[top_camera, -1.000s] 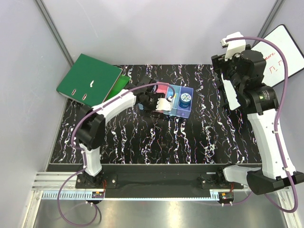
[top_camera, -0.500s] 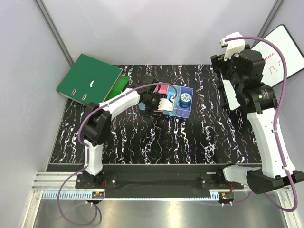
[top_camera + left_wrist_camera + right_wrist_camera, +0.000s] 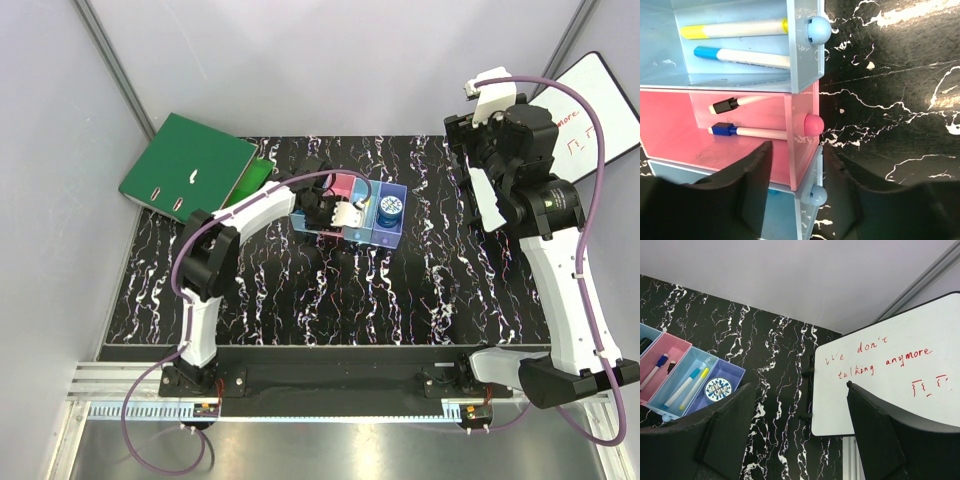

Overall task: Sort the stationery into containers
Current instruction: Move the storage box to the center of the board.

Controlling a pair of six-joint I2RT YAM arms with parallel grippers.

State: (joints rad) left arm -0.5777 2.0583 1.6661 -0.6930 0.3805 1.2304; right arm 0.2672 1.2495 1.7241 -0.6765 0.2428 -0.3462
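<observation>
We read red handwriting on the whiteboard [image 3: 900, 365] standing past the tabletop's far right corner: "we don't talking anymore", with unclear red marks below it. The print on the round blue tin [image 3: 718, 388] stays illegible to us.

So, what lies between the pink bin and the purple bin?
A light blue bin holding a blue-tipped pen and a yellow-tipped pen; the right wrist view shows it.

Bins [image 3: 384, 238] light blue, pink, light blue, purple; tin [image 3: 391, 206] blue, patterned; table [image 3: 450, 290] black, white-veined; binder [image 3: 185, 165] green.
</observation>
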